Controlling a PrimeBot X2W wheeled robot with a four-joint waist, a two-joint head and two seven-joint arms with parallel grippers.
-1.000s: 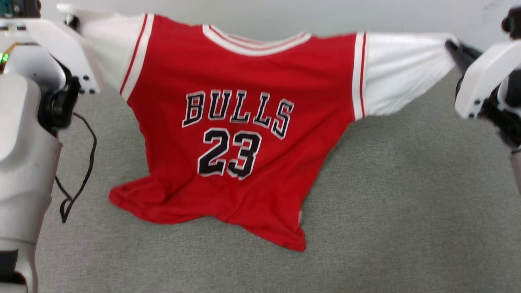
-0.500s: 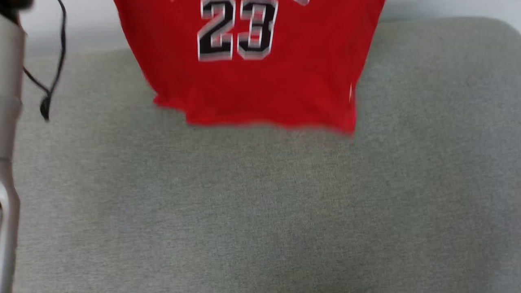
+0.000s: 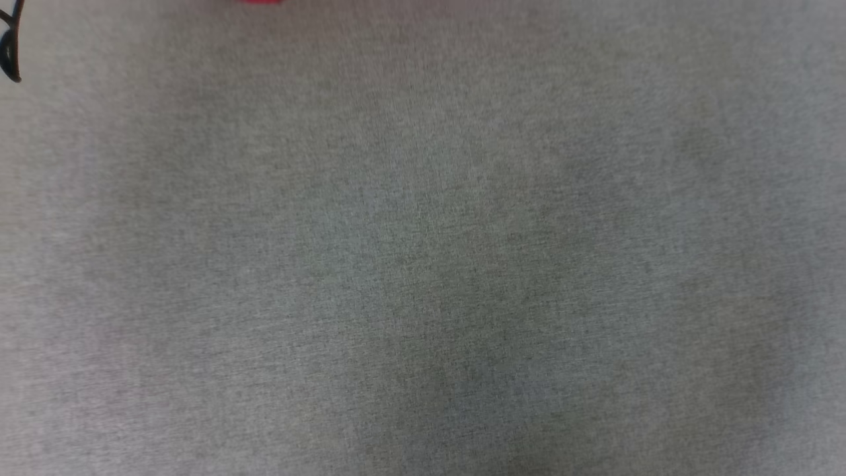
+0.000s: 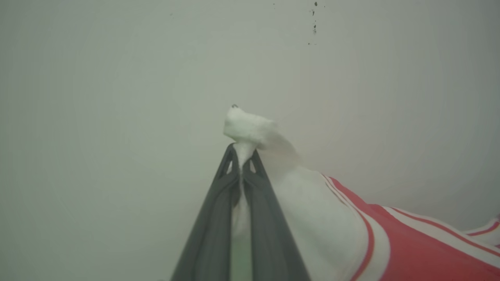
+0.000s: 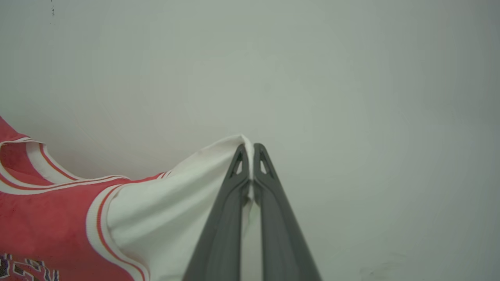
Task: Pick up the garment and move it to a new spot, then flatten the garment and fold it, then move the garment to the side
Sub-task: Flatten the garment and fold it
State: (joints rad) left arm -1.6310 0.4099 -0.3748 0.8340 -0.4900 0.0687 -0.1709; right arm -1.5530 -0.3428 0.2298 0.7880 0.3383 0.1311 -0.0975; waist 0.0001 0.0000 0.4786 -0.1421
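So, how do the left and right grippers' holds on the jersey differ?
The left gripper has a white wad of the jersey poking past its tips; the right gripper shows only a thin edge. Red cloth lies lower right of the left gripper, lower left of the right gripper. Both pinch white fabric.

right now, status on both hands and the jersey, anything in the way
Left hand shut on white edge of jersey. Right hand shut on its other white edge. Nothing seen in the way on grey surface.
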